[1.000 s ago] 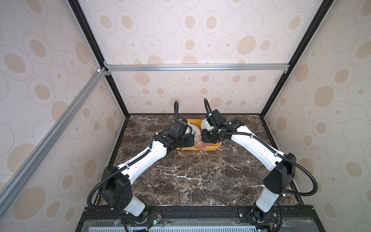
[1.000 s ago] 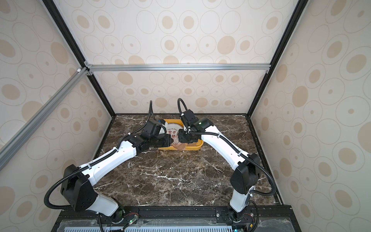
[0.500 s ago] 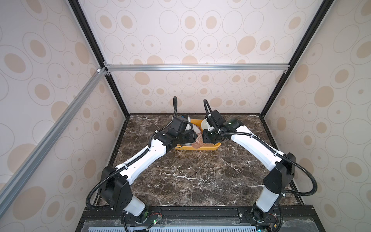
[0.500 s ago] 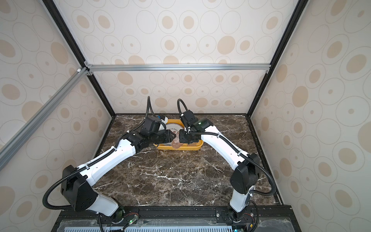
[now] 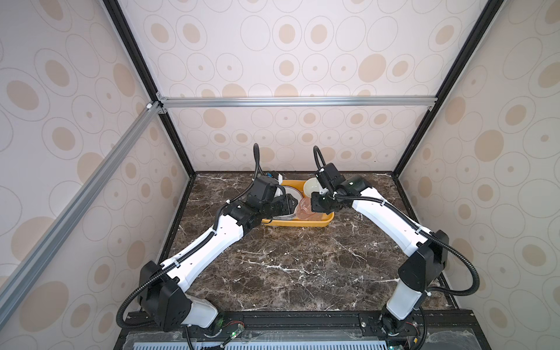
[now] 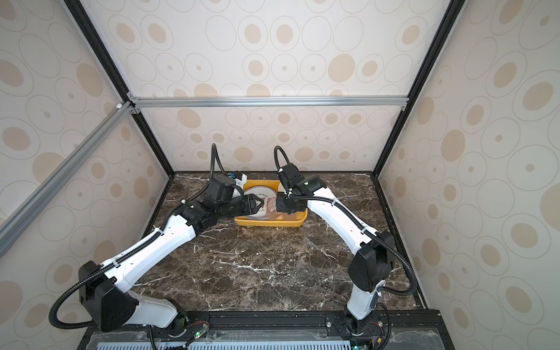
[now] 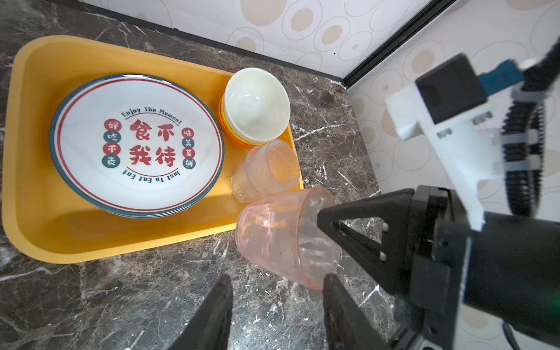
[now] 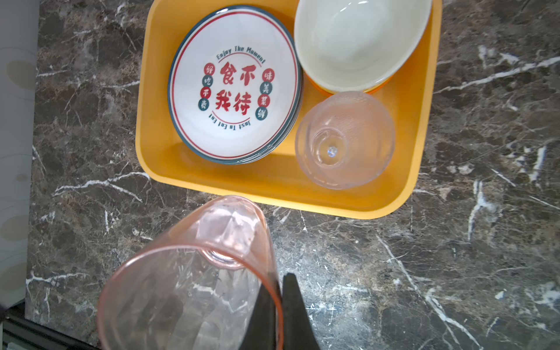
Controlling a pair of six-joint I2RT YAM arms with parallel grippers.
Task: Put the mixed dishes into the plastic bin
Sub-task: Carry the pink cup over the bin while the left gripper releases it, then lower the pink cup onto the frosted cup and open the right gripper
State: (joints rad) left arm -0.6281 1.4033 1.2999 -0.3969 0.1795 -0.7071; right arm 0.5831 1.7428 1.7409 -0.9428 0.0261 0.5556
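Note:
A translucent pink cup (image 8: 188, 278) hangs tilted in the air by the near wall of the yellow plastic bin (image 8: 272, 181). My right gripper (image 8: 277, 288) is shut on the cup's rim, one finger inside and one outside. My left gripper (image 7: 275, 285) stands open just beside the cup (image 7: 285, 239), with nothing between its fingers. In the bin lie stacked white plates (image 7: 136, 142) with red characters, a cream bowl (image 7: 257, 109) nested in orange ones, and a clear cup (image 7: 266, 169). In both top views the two grippers meet over the bin (image 5: 297, 223) (image 6: 266, 224).
The bin sits at the back of the dark marble table (image 5: 288, 266), close to the patterned back wall (image 5: 288, 136). Black frame posts (image 5: 178, 145) stand at the back corners. Both arms reach inward from the front corners.
My right gripper has shut on the pink cup's rim. My left gripper, shut a second ago, has opened and let the cup go, and has moved up toward the bin.

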